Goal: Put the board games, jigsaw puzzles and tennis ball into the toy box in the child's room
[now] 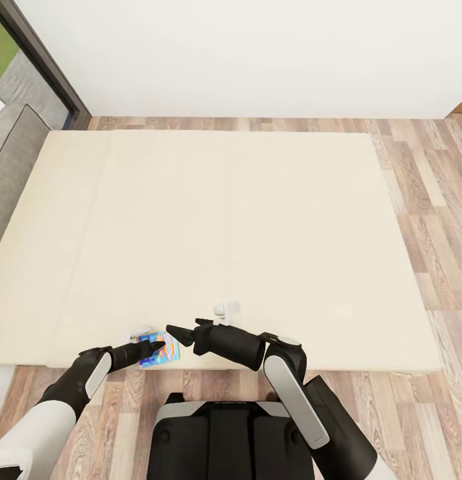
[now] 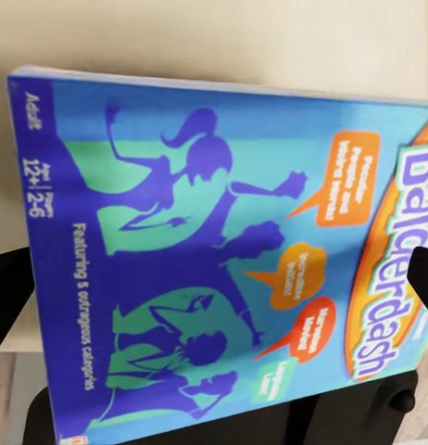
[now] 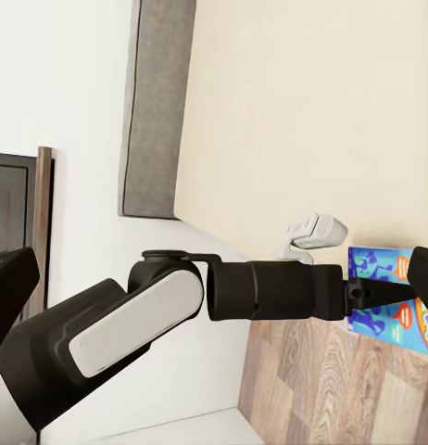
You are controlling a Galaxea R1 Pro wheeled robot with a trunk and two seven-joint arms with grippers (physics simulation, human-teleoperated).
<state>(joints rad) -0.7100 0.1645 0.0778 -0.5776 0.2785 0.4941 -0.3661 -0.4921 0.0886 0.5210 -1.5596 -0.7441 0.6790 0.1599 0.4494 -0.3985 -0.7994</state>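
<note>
A blue board game box (image 1: 167,353) printed "Balderdash" sits at the near edge of the cream bed (image 1: 257,220). My left gripper (image 1: 155,347) reaches in from the left and is open over it. In the left wrist view the box (image 2: 223,250) is tilted with its face to the camera, a dark finger (image 2: 423,278) at its side. My right gripper (image 1: 175,332) points left, just beside the box, open and empty. The right wrist view shows the left forearm (image 3: 270,292) stretched to the box (image 3: 390,320), which overhangs the floor.
The bed has a grey padded edge (image 1: 11,153) at the left, next to a dark door frame (image 1: 51,60). Wood-plank floor (image 1: 437,220) runs along the right side and behind the bed, below a white wall. My base (image 1: 231,433) stands against the near edge.
</note>
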